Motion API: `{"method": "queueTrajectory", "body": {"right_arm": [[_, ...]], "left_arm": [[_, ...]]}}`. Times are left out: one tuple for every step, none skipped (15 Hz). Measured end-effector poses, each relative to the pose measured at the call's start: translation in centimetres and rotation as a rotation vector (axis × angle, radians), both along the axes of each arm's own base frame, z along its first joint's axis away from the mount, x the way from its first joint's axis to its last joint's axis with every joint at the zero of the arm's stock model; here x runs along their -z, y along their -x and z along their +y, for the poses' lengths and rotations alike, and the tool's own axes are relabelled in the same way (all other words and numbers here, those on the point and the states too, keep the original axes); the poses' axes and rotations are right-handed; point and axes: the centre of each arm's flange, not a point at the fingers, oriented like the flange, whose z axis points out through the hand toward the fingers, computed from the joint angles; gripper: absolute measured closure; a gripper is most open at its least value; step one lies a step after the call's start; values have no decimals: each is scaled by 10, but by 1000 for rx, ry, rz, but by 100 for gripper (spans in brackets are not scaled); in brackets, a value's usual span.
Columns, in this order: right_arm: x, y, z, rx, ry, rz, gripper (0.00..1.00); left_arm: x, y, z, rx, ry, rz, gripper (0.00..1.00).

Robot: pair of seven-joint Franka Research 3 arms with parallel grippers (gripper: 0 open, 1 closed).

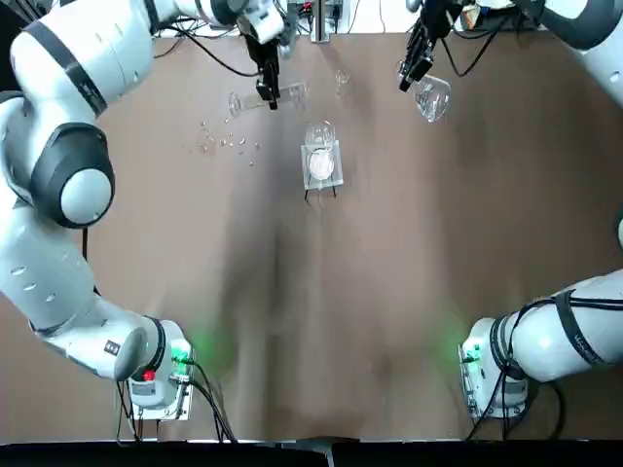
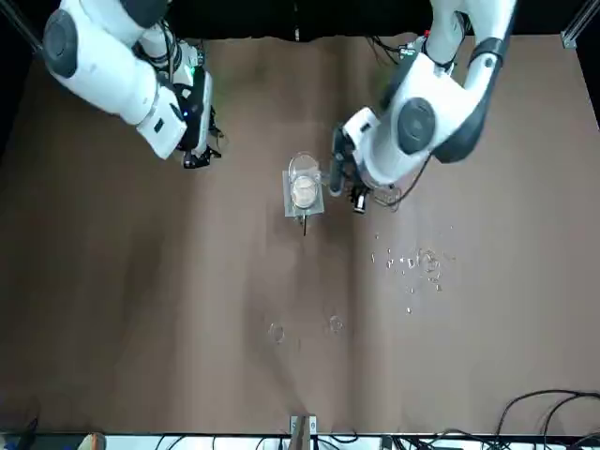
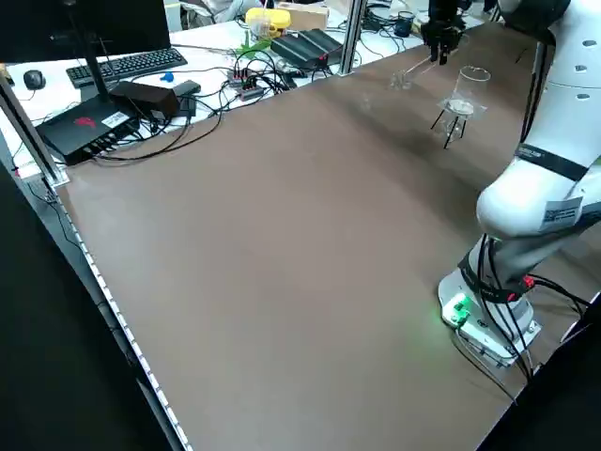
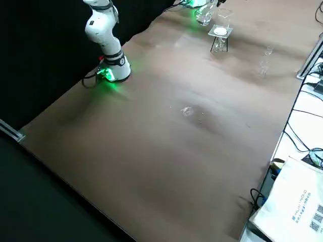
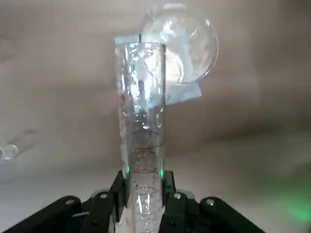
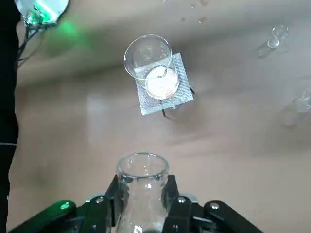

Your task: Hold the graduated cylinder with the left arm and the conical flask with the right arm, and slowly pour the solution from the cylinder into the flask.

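Reaches across the table [image 1: 370, 321] with both arms. Near the centre, a beaker [image 1: 319, 134] sits on a wire-gauze stand [image 1: 334, 179]. Far right, grips the conical flask [image 1: 431, 97] between the right gripper's [image 6: 143, 182] fingers. Far left of centre, pinches the tilted graduated cylinder [image 5: 142, 116] in the left gripper [image 5: 146, 179], well apart from the flask.

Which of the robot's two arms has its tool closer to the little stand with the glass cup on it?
The left. Its tool is just off the stand's left, gripping the graduated cylinder; the right's tool is farther off, to its right.
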Motion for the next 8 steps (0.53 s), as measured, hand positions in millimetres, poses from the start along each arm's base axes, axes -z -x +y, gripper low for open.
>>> {"method": "queueTrajectory", "body": {"right_arm": [[-3, 4, 9, 1, 27, -9, 61], [-5, 9, 20, -6, 61, -23, 61], [-6, 15, 32, -16, 99, -39, 61], [-5, 21, 46, -22, 132, -53, 61], [-5, 24, 58, -24, 151, -65, 61], [-3, 25, 68, -25, 163, -70, 61], [-1, 25, 77, -27, 170, -72, 61], [3, 25, 84, -32, 184, -75, 61]], "left_arm": [[-3, -7, 11, -27, 47, 23, 66], [-5, -14, 22, -49, 91, 41, 66], [-6, -22, 33, -65, 138, 57, 66], [-8, -29, 45, -79, 186, 72, 66], [-9, -35, 58, -91, 229, 86, 66], [-10, -42, 73, -102, 273, 101, 66], [-10, -48, 88, -109, 320, 119, 66], [-9, -54, 104, -114, 368, 134, 66]]}}
